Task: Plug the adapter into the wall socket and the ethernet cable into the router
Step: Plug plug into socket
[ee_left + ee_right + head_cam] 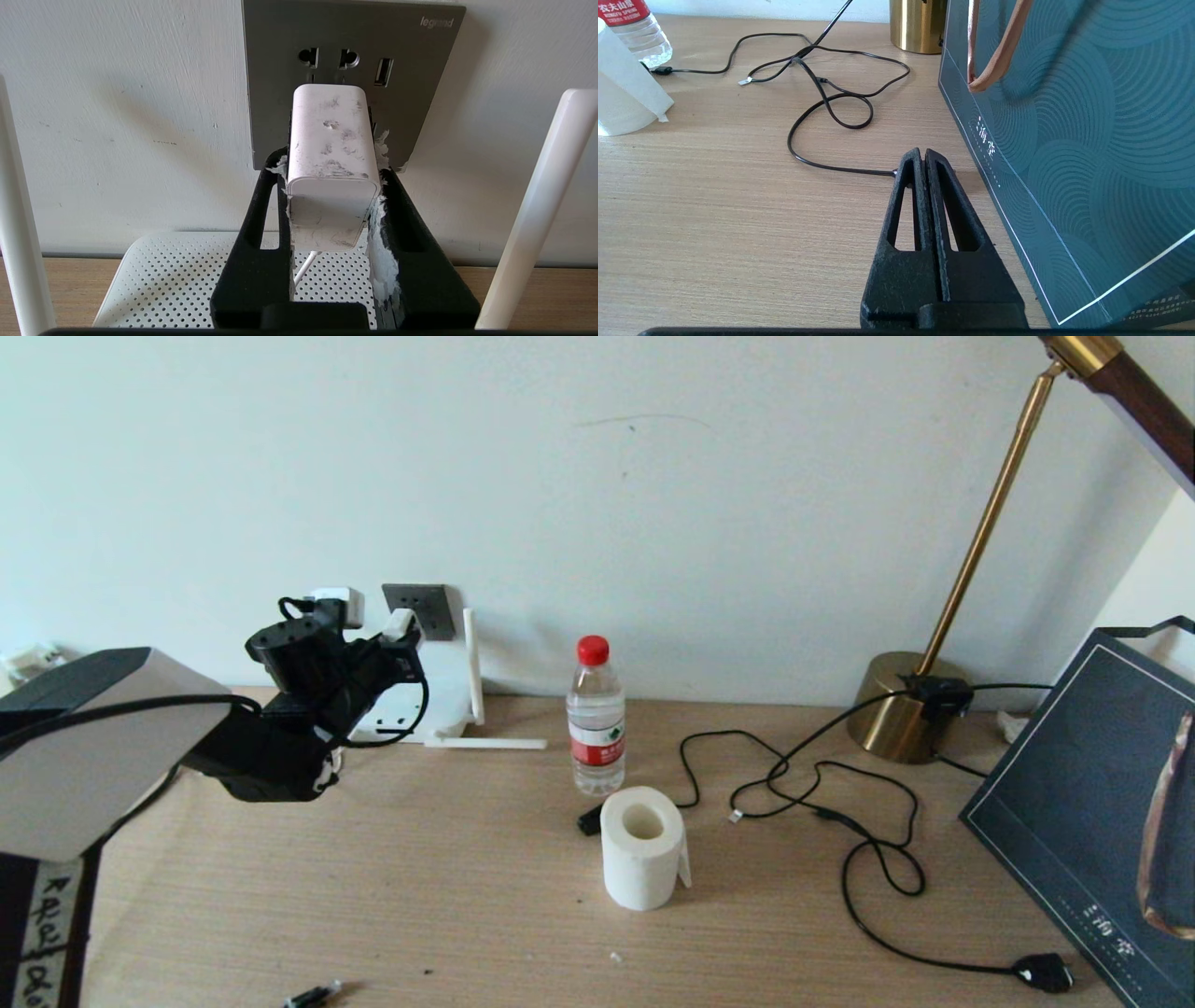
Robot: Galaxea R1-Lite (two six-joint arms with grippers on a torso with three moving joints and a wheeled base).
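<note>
My left gripper [331,165] is shut on the adapter [332,149], a scuffed white cube with a thin white cord hanging under it. The adapter's far end rests against the lower part of the dark grey wall socket [280,70]; its pins are hidden. In the head view the left gripper [399,637] is at the wall socket [422,609], above the white router [446,702]. The ethernet cable's clear-tipped plug [735,816] lies loose on the table right of the bottle. My right gripper [922,151] is shut and empty, low over the table beside a black cable [822,165].
A water bottle [596,719] and a toilet paper roll [642,845] stand mid-table. A brass lamp base [901,709] stands at the back right and a dark teal bag [1102,803] at the right edge. Router antennas [537,210] flank the left gripper.
</note>
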